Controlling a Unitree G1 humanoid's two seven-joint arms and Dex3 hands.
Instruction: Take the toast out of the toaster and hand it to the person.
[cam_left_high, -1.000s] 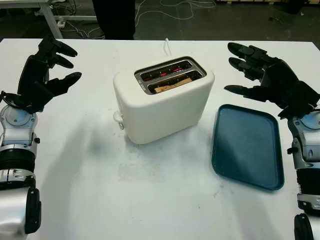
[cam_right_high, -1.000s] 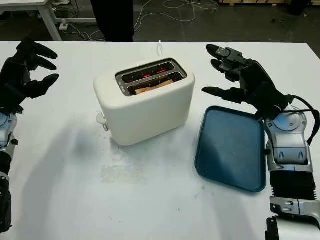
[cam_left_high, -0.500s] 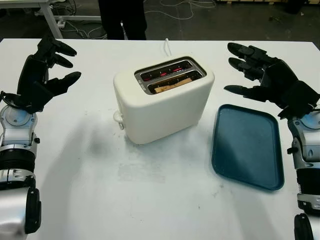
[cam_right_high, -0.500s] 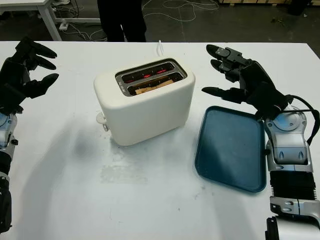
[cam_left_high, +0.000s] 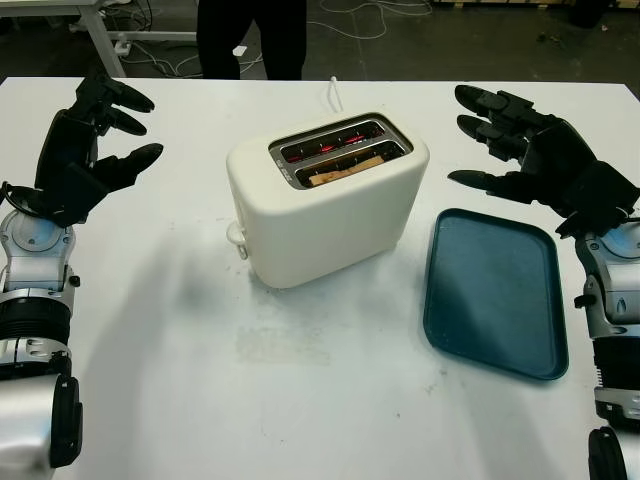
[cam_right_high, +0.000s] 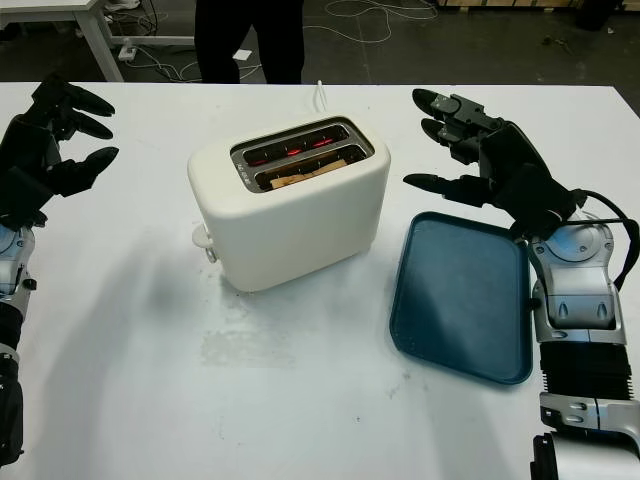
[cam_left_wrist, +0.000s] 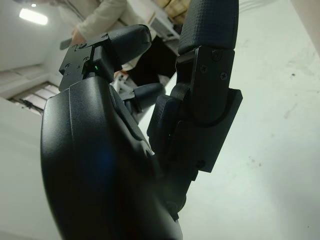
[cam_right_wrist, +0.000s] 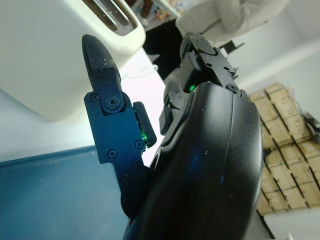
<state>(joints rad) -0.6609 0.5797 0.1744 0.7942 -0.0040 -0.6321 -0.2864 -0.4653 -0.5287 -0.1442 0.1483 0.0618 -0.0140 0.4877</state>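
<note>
One white table (cam_left_high: 300, 400) carried one cream toaster (cam_left_high: 325, 210) with two slots, and one slice of toast (cam_left_high: 345, 168) sat in the nearer slot. One blue tray (cam_left_high: 495, 295) lay beside the toaster. Two black robot hands were raised over the table: one left hand (cam_left_high: 85, 150) and one right hand (cam_left_high: 535, 155). One person (cam_left_high: 250, 35) stood at the table's far edge.

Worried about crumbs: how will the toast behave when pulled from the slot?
The toast sits low in the toaster, with little edge showing, so likely hard to pinch. It looks thin, probably light and brittle. The elements glow red, so probably hot.
</note>
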